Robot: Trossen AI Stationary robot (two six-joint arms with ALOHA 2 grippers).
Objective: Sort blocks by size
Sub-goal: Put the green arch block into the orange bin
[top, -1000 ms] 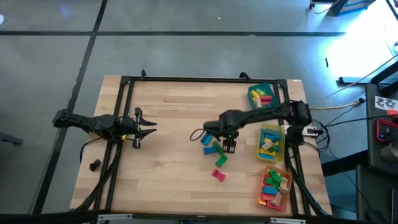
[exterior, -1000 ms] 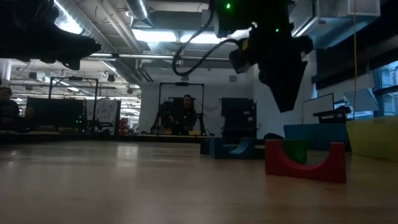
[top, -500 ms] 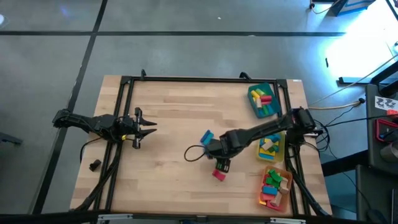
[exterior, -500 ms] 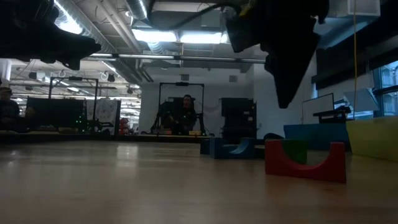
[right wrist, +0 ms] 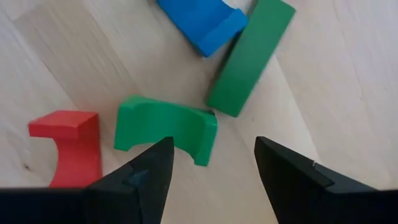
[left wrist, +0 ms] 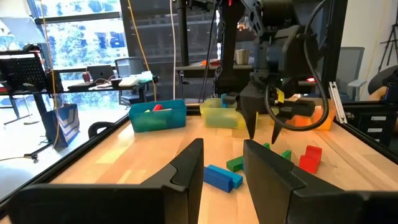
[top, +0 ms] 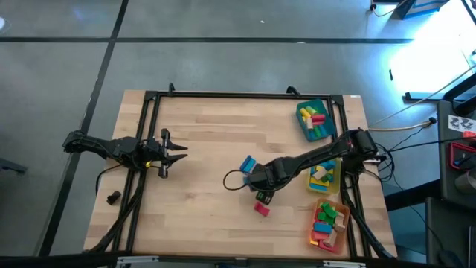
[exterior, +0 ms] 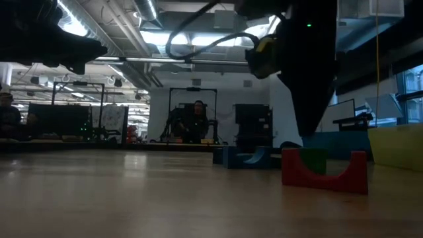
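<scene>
- The blocks: most already lie in the trays along the table's (top: 201, 141) 3 o'clock edge; a few loose ones sit near the middle, so by my reading the sort is well along but unfinished.
- Left gripper (top: 172, 155) waits at the table's 9 o'clock side, its jaws partly apart and empty.
- Blue block (top: 247, 163) lies near the centre, at about 11 o'clock from the working gripper.
- Right gripper (top: 264, 195) hangs over the loose pieces, jaws partly open and holding nothing; the right wrist view shows a green arch block (right wrist: 165, 127) just ahead of them, a green bar (right wrist: 251, 56) beyond it and a red block (right wrist: 69, 146) beside it.
- Teal tray (top: 301, 123), yellow tray (top: 336, 177) and orange tray (top: 315, 228) run from 1 to 5 o'clock, each holding blocks.
- Left to do: lift the remaining loose pieces into the trays.
</scene>
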